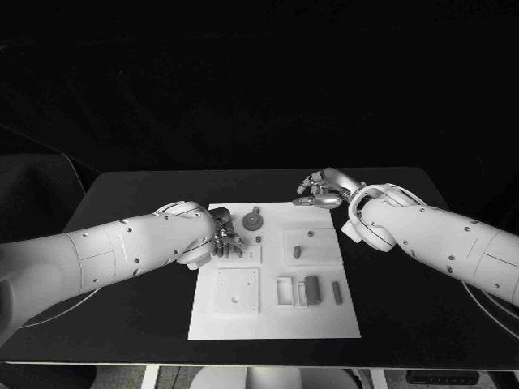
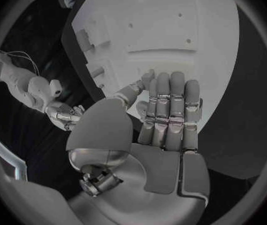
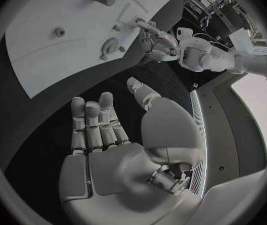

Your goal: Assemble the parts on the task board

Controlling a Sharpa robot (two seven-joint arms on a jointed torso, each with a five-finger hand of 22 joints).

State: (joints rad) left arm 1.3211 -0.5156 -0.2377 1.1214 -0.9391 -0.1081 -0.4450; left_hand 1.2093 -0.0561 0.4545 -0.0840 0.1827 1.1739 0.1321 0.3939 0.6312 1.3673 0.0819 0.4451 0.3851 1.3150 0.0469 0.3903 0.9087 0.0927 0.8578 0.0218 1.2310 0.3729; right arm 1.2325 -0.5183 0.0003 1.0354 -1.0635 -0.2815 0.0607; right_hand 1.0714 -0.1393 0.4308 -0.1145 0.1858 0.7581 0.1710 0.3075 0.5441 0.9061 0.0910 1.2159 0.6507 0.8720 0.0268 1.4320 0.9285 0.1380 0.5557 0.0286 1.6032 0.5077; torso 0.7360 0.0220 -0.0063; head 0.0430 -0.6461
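Head view: a black table (image 1: 412,316) carries the white task board (image 1: 277,320), with a white arm reaching in on either side. The left arm (image 1: 96,251) ends in the left hand (image 1: 222,235), which hangs over the board's far-left part; its wrist camera shows the fingers (image 2: 170,110) straight and pressed side by side, palm toward the board, holding nothing. The right arm (image 1: 458,243) ends in the right hand (image 1: 320,191), poised at the board's far corner, over bare table; its own camera shows the fingers (image 3: 99,120) extended and loosely apart, nothing in the palm. Grey parts lie on the board. A round, gear-like piece (image 1: 254,219) sits just beside the left hand's fingertips, though whether it touches them cannot be told. A short peg (image 1: 298,252) lies between the two hands, nearer the right arm's side. Well behind both hands, toward the robot, a larger cylinder (image 1: 312,288) and a thin bar (image 1: 336,292) rest side by side.
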